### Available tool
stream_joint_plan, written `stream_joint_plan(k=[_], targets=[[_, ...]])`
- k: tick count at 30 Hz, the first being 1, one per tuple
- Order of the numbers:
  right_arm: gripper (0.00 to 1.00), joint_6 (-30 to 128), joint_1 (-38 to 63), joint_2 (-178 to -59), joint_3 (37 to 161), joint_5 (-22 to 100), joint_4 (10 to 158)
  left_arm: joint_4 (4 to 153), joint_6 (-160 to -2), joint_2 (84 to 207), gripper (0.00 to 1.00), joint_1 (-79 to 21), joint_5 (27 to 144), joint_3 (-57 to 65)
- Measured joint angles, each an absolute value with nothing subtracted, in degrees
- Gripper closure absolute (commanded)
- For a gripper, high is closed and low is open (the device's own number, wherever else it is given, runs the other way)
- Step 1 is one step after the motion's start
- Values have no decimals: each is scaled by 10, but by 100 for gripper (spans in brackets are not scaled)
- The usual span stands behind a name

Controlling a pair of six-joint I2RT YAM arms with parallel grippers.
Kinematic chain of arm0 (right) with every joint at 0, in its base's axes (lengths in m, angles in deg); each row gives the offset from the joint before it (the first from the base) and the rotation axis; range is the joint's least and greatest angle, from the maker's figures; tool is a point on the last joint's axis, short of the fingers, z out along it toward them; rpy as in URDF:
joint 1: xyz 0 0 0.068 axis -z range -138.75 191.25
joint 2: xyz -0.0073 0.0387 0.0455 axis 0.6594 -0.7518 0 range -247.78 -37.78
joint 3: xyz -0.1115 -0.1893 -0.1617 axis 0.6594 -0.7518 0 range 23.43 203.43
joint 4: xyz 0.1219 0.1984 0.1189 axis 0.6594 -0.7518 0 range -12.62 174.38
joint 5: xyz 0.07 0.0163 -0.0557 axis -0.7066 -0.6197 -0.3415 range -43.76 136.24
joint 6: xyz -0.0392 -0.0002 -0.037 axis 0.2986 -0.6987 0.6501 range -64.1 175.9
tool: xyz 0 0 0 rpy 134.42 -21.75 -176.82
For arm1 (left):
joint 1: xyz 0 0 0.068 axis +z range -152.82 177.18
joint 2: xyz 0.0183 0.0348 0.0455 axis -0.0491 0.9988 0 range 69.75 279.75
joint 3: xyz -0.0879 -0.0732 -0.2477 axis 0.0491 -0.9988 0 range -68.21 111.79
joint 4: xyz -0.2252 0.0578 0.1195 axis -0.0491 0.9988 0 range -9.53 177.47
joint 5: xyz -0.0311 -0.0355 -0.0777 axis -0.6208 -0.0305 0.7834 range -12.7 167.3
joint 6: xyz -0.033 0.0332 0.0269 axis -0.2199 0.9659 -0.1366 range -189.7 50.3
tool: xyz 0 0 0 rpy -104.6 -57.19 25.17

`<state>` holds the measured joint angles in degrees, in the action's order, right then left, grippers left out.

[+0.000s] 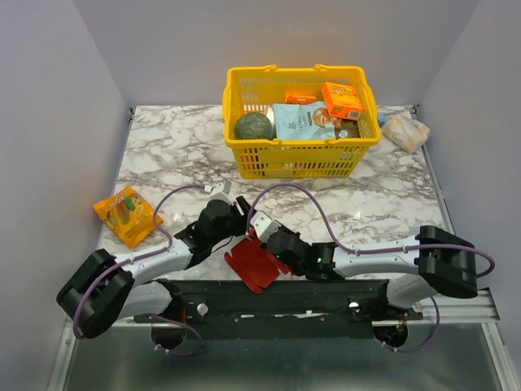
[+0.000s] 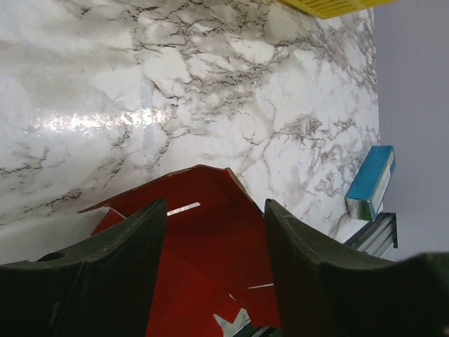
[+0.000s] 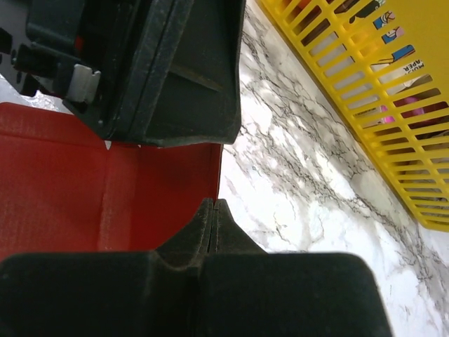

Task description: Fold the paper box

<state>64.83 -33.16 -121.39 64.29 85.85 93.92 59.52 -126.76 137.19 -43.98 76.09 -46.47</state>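
The paper box point(image 1: 256, 265) is a bright red die-cut sheet lying at the table's near edge between my arms, with one flap raised. My left gripper point(image 1: 236, 216) is open just above its far side. In the left wrist view the fingers point(image 2: 133, 239) straddle the red sheet point(image 2: 203, 232) without touching it. My right gripper point(image 1: 267, 235) is shut at the sheet's right far edge. In the right wrist view its jaws point(image 3: 214, 203) meet on the edge of the upright red flap point(image 3: 140, 189), with the left gripper point(image 3: 175, 70) close above.
A yellow basket point(image 1: 236, 151) of groceries stands at the back centre and shows in the right wrist view point(image 3: 379, 105). An orange snack packet point(image 1: 126, 213) lies at the left. A pale packet point(image 1: 405, 130) lies at the back right. A blue box point(image 2: 372, 182) sits near the table edge.
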Motion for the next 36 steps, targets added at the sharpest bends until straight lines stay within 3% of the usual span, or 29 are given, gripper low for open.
stream_joint_plan(k=[8,13,19,26,29,30,32,33,36], targets=[[99,661,-341,-1224,643,869,954,551,-1301,1401,36,-430,777,-466],[99,667,-342,-1227,643,877,955,523,-1315,1422,63,-429,786,-466],[99,676,-346,-1239,643,891,955,486,-1336,1450,83,-428,804,-466],[96,691,-360,-1257,643,925,965,471,-1350,1460,96,-427,810,-467],[81,695,-361,-1259,643,930,967,465,-1356,1466,100,-427,810,-467],[68,695,-361,-1259,643,930,968,460,-1359,1468,100,-427,810,-468],[55,694,-362,-1259,643,932,967,448,-1363,1472,100,-426,811,-470],[44,694,-363,-1259,643,933,964,443,-1365,1473,100,-425,810,-471],[28,683,-364,-1255,644,935,952,423,-1373,1474,100,-424,807,-482]])
